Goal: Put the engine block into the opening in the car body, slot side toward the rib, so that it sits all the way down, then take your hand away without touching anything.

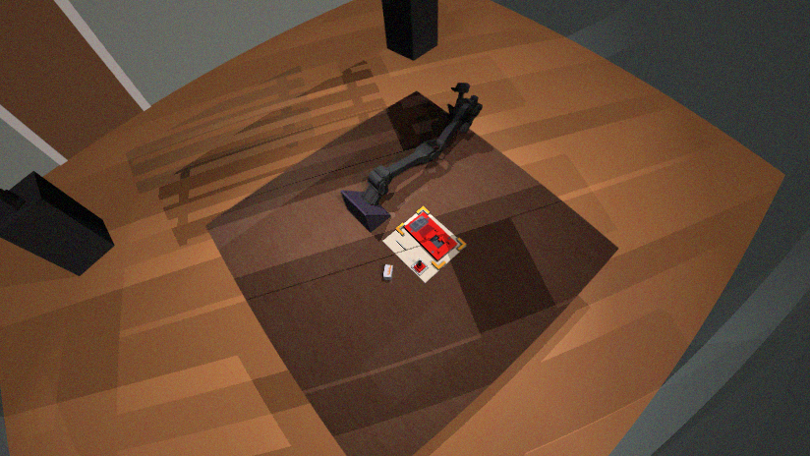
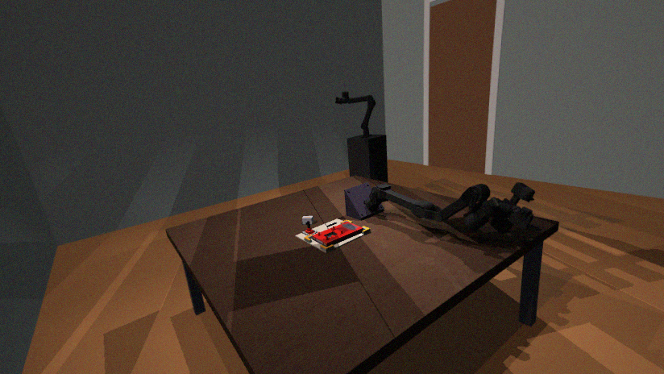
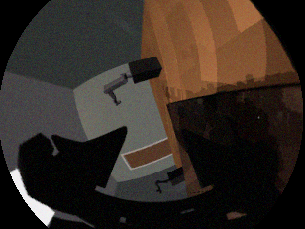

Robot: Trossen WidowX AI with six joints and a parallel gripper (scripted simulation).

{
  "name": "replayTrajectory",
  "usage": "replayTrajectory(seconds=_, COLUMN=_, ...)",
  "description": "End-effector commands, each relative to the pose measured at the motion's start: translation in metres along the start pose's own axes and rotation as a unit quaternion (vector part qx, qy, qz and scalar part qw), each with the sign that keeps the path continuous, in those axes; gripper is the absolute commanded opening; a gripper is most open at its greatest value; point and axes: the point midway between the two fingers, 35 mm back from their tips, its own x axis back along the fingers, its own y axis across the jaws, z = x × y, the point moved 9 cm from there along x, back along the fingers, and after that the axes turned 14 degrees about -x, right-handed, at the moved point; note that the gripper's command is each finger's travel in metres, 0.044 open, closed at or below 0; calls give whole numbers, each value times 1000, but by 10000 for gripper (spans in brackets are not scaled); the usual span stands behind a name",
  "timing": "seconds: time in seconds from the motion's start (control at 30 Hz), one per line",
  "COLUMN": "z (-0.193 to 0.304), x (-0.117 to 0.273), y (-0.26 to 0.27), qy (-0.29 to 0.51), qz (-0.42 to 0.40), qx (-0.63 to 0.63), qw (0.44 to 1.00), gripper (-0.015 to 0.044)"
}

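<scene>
The red car body (image 1: pixel 429 229) (image 2: pixel 341 234) lies on a cream board (image 1: pixel 390 240) (image 2: pixel 299 232), between yellow corner pieces. Its opening (image 1: pixel 436 242) (image 2: pixel 329 234) shows as a dark grey patch; what is inside is too small to tell. A small red piece with a black top (image 1: pixel 419 265) (image 2: pixel 309 230), seemingly the engine block, stands on the board beside the car body, in a marked square. Its slot side cannot be made out. My gripper (image 1: pixel 479 105) (image 2: pixel 525 220) (image 3: pixel 153 130) is open and empty, far from the board, out by the table's edge.
A small white box (image 1: pixel 387 271) (image 2: pixel 307 219) with an orange mark stands just off the board, near the red and black piece. The arm's purple base (image 1: pixel 363 209) (image 2: pixel 358 201) stands close to the board. Black pedestals (image 1: pixel 411 30) (image 2: pixel 367 157) stand away from the table.
</scene>
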Motion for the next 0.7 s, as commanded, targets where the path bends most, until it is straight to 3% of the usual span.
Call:
replayTrajectory(seconds=0.0, z=0, x=0, y=0, qy=0, qz=0, qx=0, qw=1000, gripper=426)
replayTrajectory(seconds=0.67, z=78, x=4, y=83, qy=-30, qz=-75, qx=178, qw=981, gripper=440)
